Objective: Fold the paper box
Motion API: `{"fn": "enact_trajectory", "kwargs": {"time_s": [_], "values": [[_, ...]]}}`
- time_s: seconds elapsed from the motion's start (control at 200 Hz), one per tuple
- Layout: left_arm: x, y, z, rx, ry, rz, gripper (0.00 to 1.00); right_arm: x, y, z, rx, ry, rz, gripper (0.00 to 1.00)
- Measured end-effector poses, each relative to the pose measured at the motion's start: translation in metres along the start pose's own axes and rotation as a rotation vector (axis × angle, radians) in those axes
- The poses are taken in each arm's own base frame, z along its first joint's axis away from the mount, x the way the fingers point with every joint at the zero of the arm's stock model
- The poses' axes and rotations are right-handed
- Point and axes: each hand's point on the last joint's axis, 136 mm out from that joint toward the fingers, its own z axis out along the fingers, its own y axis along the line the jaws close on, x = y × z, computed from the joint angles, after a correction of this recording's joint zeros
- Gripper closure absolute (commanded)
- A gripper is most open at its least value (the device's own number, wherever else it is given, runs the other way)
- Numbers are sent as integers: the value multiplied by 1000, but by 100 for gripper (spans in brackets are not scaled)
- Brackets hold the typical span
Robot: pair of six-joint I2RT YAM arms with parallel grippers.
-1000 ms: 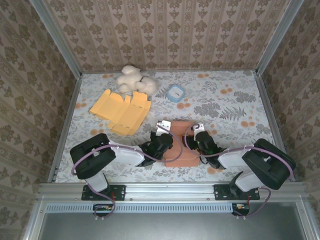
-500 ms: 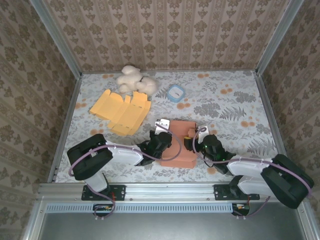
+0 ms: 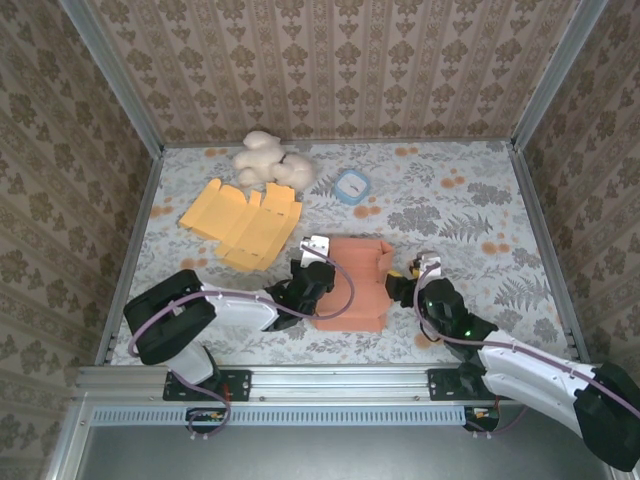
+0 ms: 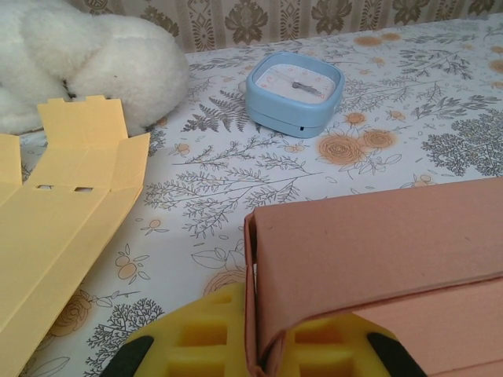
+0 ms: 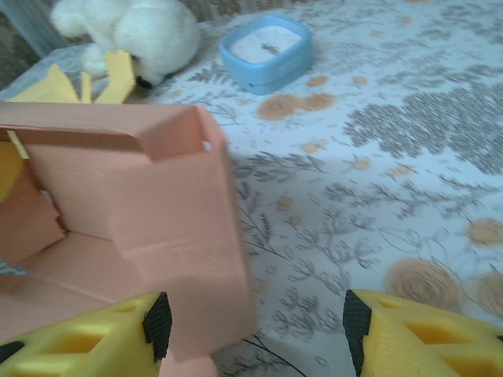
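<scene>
The salmon paper box (image 3: 352, 285) lies partly folded at the table's near middle, its right end open. My left gripper (image 3: 311, 272) is at its left end; in the left wrist view that gripper (image 4: 263, 339) is shut on the box's upright side wall (image 4: 369, 251), pinched between yellow fingers (image 4: 196, 342). My right gripper (image 3: 417, 282) sits just right of the box. In the right wrist view it (image 5: 251, 322) stands open, and a side flap of the box (image 5: 149, 188) hangs in the gap beside the left finger (image 5: 110, 338), not clamped.
A flat yellow cardboard cutout (image 3: 245, 225) lies at the back left, with a white plush toy (image 3: 268, 160) behind it and a small blue square container (image 3: 352, 186) behind the box. Patterned walls close in the table on three sides.
My right gripper has drawn back to the right, off the box's right end, and its arm has swung lower right. The box has shifted slightly left with my left gripper still on it.
</scene>
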Motion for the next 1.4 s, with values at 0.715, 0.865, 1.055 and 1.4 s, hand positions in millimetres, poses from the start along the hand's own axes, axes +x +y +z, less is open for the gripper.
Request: {"fn": "enact_trajectory", "kwargs": {"time_s": [0.715, 0.865, 1.055, 1.4], "values": [[-7, -3, -7, 73, -3, -31, 100, 23, 21, 14, -133, 100, -66, 59], [-6, -4, -7, 83, 0, -31, 100, 16, 39, 11, -230, 76, -85, 64], [-4, -5, -7, 89, 6, -28, 100, 13, 48, 9, -279, 68, -98, 68], [-3, -6, -7, 92, 6, -28, 100, -2, 50, 20, -234, 60, -96, 65]]}}
